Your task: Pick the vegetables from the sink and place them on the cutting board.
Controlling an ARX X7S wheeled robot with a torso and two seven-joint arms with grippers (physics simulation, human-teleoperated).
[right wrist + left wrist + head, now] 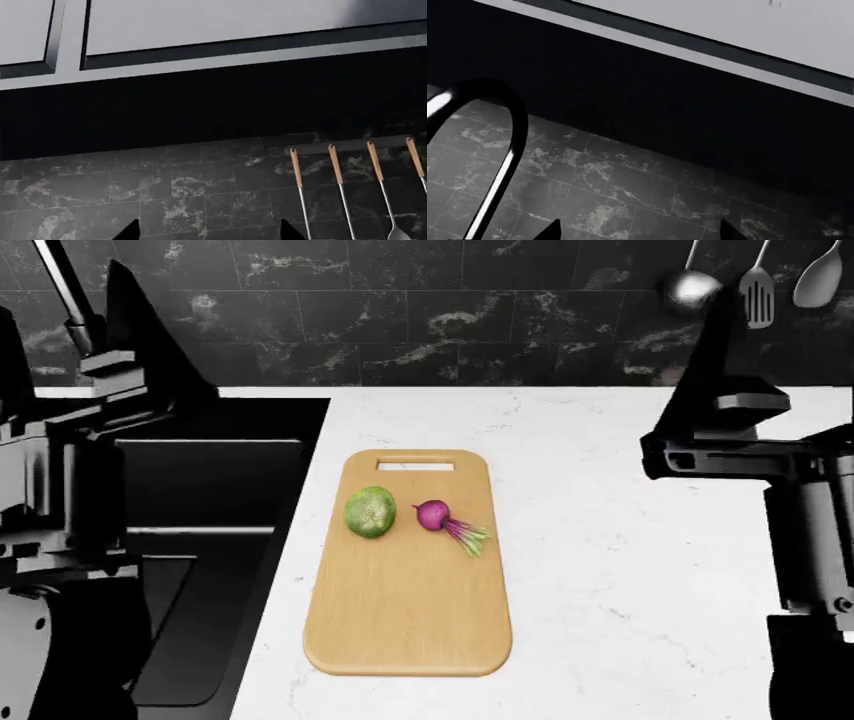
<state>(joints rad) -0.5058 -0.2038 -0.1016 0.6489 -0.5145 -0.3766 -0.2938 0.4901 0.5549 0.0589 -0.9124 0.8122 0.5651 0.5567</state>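
Left wrist view: fingertips of the left gripper (637,231) sit nearest the lens, spread apart and empty; beyond them the faucet (497,150) arcs before a dark marbled wall.
Head view: both arms hang raised at the frame edges; the green oval vegetable and the magenta radish (433,514) lie just beside each other on the cutting board (407,625), below its slot handle; the sink (220,490) shows no vegetables.
Right wrist view: right gripper (208,231) tips parted, holding nothing, facing hanging utensils (360,185).
Handling: green vegetable probably firm, prone to roll, best pinched across its middle; radish light, take the bulb, since the stems look frail.
Progress: task appears complete.
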